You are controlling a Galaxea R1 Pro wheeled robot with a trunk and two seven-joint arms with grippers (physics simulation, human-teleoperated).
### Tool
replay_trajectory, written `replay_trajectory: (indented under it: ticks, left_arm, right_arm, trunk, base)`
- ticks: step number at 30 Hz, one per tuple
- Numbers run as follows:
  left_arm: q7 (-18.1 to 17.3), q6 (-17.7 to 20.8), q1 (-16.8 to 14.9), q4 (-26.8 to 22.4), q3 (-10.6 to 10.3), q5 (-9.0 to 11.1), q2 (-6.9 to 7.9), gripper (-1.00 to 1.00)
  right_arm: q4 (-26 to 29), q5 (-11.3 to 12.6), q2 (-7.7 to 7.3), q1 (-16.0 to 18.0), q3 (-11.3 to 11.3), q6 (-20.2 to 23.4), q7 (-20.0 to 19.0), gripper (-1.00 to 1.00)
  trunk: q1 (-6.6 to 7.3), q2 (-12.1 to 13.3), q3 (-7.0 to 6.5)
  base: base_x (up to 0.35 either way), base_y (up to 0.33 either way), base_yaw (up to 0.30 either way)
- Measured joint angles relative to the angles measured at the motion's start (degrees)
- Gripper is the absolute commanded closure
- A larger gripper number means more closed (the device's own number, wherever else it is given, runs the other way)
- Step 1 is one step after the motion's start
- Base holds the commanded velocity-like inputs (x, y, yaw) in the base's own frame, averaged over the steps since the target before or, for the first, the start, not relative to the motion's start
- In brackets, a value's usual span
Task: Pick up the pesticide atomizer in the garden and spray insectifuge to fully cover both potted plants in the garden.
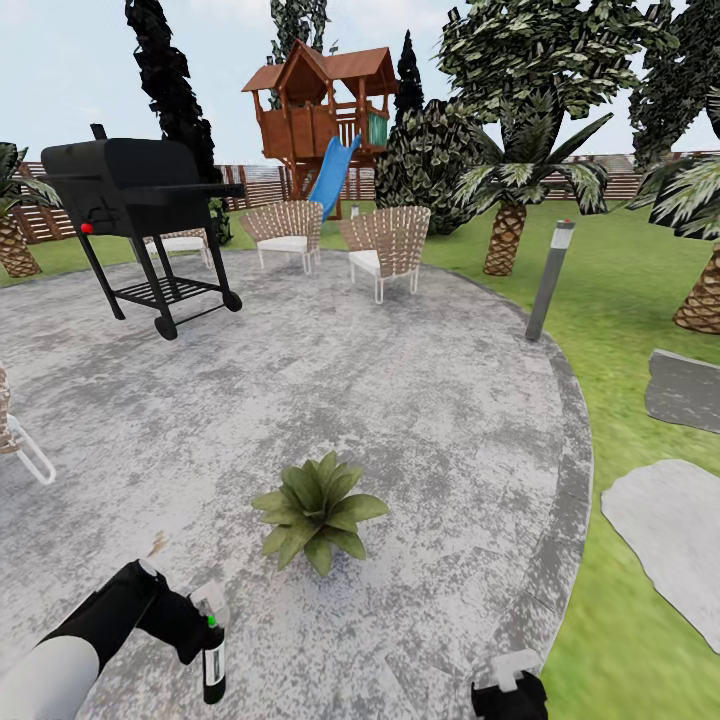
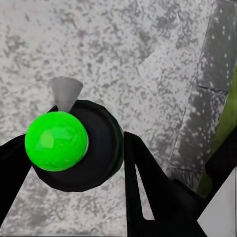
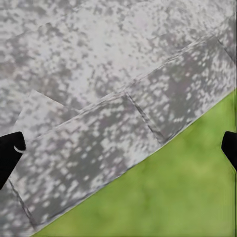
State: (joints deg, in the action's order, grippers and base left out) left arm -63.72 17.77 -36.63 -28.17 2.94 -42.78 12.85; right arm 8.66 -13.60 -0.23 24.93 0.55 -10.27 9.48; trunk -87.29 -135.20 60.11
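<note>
Grey mottled paving meeting green lawn — black pincer fingertips wide apart at the edges

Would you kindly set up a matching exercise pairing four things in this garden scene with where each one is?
Things:
1. dark-green pesticide atomizer bottle
2. low green-leaved potted plant
3. black wheeled barbecue grill
4. tall grey bollard lamp

Places:
A. at the paving's right edge, beside the lawn
B. held in the left tool
C. far left of the paving
D. mid-paving, just ahead of the robot

Pairs: 1-B, 2-D, 3-C, 4-A
</note>
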Motion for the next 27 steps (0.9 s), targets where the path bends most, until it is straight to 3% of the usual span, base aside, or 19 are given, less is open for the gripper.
replay_trajectory:
  ticks: [5,13,14,27]
  left_arm:
    - [0.0,8.6,-2.1,-0.6,0.1,0.2,0.14,1.00]
    - [-0.3,12.9,-3.6,-3.6,-0.3,0.1,-0.41,1.00]
    - [0.0,17.9,-3.0,-7.7,-0.8,0.0,-0.48,1.00]
    - [0.0,18.1,-2.8,-7.9,-0.8,-0.1,-0.44,1.00]
  right_arm:
    - [-0.4,-0.1,-1.27,-0.1,-0.1,-2.4,0.1,-1.00]
    - [-0.4,0.1,-2.93,-0.2,-0.1,-3.1,0.0,-1.00]
    - [-1.4,0.2,-2.59,-0.2,-0.1,-3.0,-0.1,-1.00]
    - [-1.4,0.2,-2.49,-0.3,-0.1,-3.0,-0.1,-1.00]
  trunk:
    - [0.00,0.0,0.00]
    - [0.01,0.0,0.00]
    - [0.03,0.0,-0.01]
    - [0.03,0.0,0.00]
  base:
    - [0.000,0.000,0.000]
    - [0.055,0.002,0.000]
    - [0.314,0.000,0.000]
    - [0.150,0.000,0.000]
